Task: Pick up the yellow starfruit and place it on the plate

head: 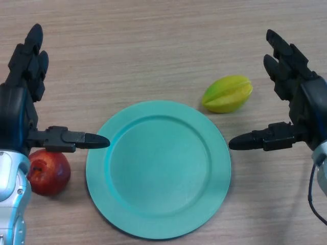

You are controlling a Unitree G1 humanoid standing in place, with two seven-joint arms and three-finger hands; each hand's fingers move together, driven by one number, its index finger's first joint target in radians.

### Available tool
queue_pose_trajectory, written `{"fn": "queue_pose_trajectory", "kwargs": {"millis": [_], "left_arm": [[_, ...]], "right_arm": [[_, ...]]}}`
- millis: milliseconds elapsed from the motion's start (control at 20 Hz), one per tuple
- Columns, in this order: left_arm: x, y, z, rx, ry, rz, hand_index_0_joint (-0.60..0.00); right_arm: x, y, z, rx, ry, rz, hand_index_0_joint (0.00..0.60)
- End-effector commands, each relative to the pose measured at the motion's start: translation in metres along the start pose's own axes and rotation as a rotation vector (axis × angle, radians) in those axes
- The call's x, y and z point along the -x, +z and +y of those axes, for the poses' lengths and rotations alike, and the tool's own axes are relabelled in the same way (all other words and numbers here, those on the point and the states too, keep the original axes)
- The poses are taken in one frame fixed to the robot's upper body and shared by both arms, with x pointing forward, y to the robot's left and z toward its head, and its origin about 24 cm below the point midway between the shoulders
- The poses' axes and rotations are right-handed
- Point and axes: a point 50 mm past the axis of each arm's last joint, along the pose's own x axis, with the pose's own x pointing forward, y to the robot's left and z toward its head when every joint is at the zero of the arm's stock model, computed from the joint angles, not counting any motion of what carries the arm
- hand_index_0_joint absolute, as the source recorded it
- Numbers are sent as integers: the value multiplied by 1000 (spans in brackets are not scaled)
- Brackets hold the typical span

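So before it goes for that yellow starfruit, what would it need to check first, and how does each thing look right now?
1. Starfruit in sight and uncovered, lying on the table past the plate's upper right edge: ok.
2. Right hand free to grasp, fingers straight and holding nothing: ok.
3. Path from right hand to starfruit free of obstacles: ok.
4. Plate has room, nothing lying in it: ok.
5. Left hand out of the way, open at the plate's left edge with its thumb tip reaching over the rim: ok for now.
6. Red apple away from the route, left of the plate: ok.
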Motion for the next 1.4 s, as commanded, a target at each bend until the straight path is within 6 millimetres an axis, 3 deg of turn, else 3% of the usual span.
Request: {"fn": "queue_pose_trajectory", "kwargs": {"millis": [50, 400, 1250, 1400], "left_arm": [[-4, 39, 16, -28, 40, -266, 0], [-1, 38, 14, 1, 12, -257, 0], [1, 38, 19, 0, 16, -253, 0], [-1, 39, 22, 13, 31, -267, 0]], "right_arm": [[-5, 38, -13, -8, -54, -240, 0], [-7, 33, -8, 0, -21, -208, 0], [-56, 21, 5, 152, 8, -288, 0], [-62, 18, 8, 253, 12, -324, 0]]}}
